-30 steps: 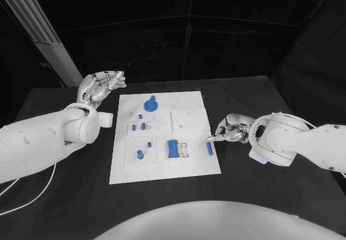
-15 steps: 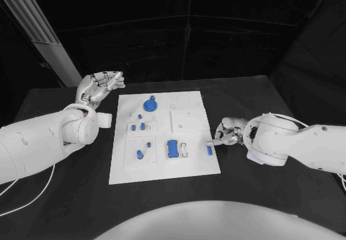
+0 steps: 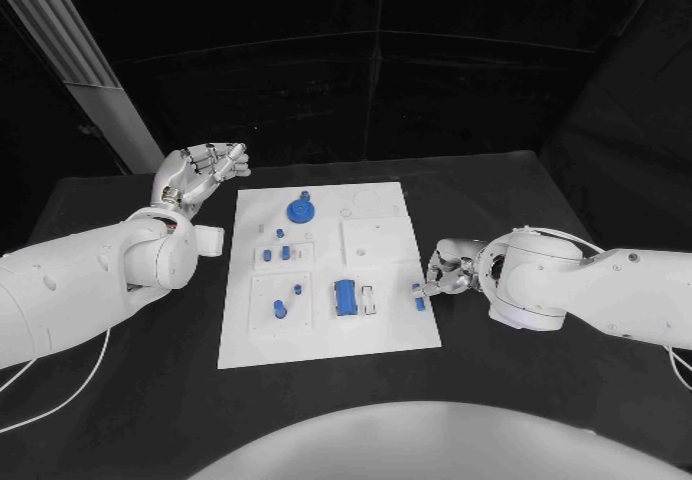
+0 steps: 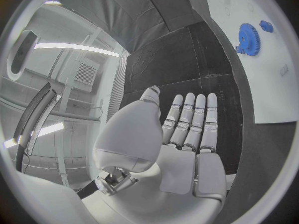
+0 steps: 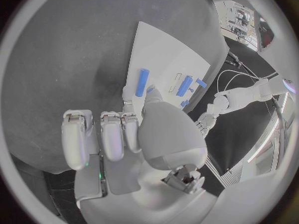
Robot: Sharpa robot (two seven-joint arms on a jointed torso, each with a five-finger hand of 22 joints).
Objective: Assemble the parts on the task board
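The white task board (image 3: 325, 330) lies mid-table. On it are a blue gear (image 3: 300, 211), a blue block (image 3: 346, 297), small blue pieces (image 3: 284, 252) and a slim blue bar (image 3: 418, 299) at its right edge. My right hand (image 3: 444, 270) hovers low at that edge, holding nothing. In the right wrist view its fingertips (image 5: 127, 97) reach just short of the bar (image 5: 142, 81), which lies flat on the board (image 5: 168, 55). My left hand (image 3: 202, 168) is raised past the board's far left corner, fingers straight, empty. The left wrist view shows that hand (image 4: 187, 134) and the gear (image 4: 248, 36).
The black table (image 3: 534, 380) stretches around the board on all sides. A pale slanted post (image 3: 94, 80) stands behind my left hand. My white left arm (image 3: 87, 280) lies along the board's left side.
My right hand has crept left onto the board's right edge, and its fingertips now sit over the near end of the blue bar. The left hand has stayed put.
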